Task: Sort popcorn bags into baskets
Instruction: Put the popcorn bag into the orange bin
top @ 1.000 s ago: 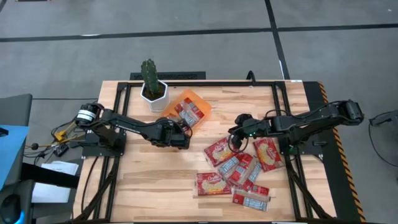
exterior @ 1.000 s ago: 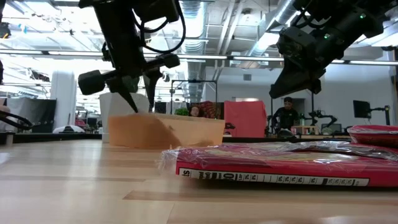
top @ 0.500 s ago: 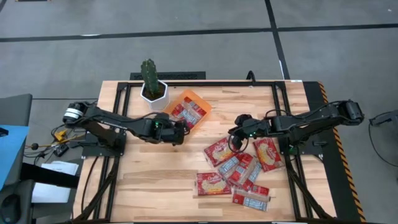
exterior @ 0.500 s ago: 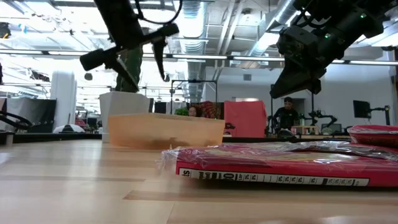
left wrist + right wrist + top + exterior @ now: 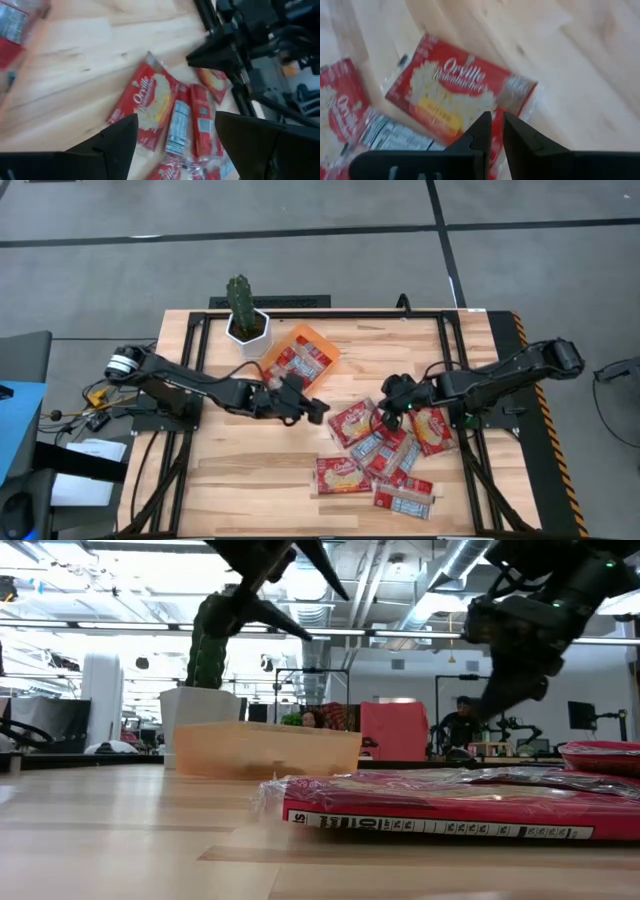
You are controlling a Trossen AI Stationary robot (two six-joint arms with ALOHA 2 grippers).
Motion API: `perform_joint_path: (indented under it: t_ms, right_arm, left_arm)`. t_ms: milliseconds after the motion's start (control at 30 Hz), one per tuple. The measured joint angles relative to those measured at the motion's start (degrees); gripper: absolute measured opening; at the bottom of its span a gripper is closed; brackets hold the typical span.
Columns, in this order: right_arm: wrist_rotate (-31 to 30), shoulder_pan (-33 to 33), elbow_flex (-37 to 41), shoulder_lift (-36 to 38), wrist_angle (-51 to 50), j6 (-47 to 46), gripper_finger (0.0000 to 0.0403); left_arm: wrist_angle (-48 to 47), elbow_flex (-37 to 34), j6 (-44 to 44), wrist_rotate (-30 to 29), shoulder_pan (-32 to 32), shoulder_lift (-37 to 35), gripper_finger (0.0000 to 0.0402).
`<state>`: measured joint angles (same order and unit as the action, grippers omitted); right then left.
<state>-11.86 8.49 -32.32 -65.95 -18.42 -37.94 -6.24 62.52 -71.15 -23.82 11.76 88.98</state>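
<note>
Left gripper (image 5: 318, 409): frame centre, jaws apart, empty
Right gripper (image 5: 385, 412): jaws nearly together, over nearest popcorn bag (image 5: 351, 421)
Orange tray (image 5: 325, 347): upper centre; two bags inside
Advice: pinch one bag edge (others overlap)

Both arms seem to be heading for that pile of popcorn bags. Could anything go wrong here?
Possibly. The left gripper and the right gripper hover on either side of the same popcorn bag, so they might bump or grab it together. The bags also overlap, so lifting one could drag another. The orange basket is shallow, so a dropped bag might slide out.
</note>
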Motion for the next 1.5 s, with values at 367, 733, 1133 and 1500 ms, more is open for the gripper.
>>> perform_joint_path:
  t_ms: [367, 733, 1133, 1500]
  right_arm:
    - [-4.42, 6.07, 2.39, -2.64, 0.05, -8.61, 0.0073]
    - [-4.89, 7.49, 2.3, -16.09, 6.59, -10.11, 0.0073]
    - [-1.98, 7.84, -2.06, -21.05, 10.51, 2.28, 0.0073]
    - [-3.44, 10.96, -5.68, -18.09, 10.92, 12.2, 0.0073]
  left_arm:
    - [10.42, -0.04, 1.61, 1.91, 1.48, 12.58, 0.0253]
    - [16.53, 1.68, 0.95, 5.2, 1.71, 22.03, 0.0253]
    - [9.28, 2.38, -3.78, 4.29, 3.3, 20.49, 0.0253]
    - [-7.71, 11.8, -2.87, 0.88, 6.48, 20.47, 0.0253]
